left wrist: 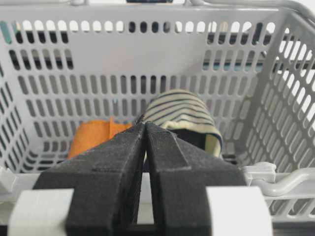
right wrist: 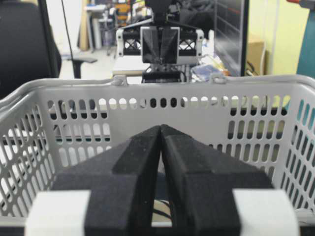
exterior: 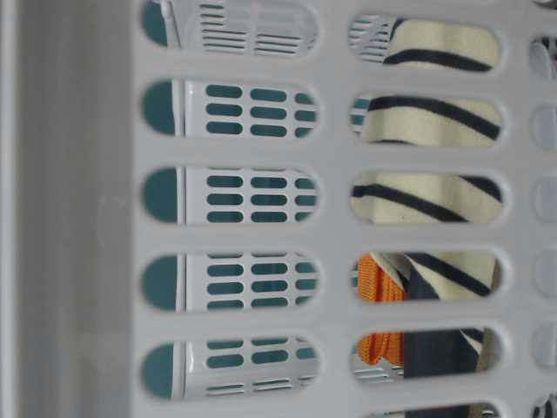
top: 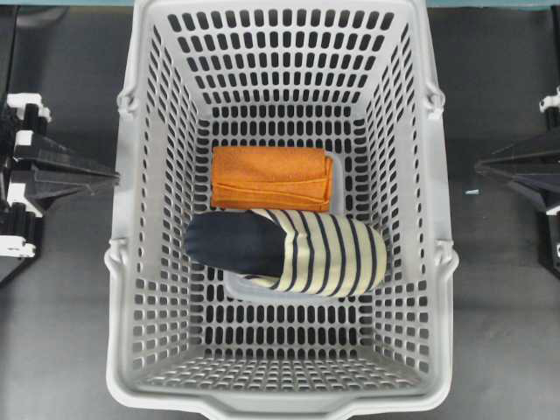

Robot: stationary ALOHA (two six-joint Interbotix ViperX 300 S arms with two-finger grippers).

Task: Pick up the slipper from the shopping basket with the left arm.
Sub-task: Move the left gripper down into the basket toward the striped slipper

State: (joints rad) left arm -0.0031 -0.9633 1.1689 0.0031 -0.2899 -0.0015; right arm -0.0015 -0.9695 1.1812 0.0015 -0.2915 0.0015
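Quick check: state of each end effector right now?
Left end effector: closed, holding nothing, outside the shopping basket.
Right end effector: closed, holding nothing, also outside it.

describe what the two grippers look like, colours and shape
Both match: the left gripper and right gripper each have two matte black, wedge-shaped fingers tapering to a point, with white bands wrapped near their bases. From overhead, each arm shows as a black pointed form with white fittings.
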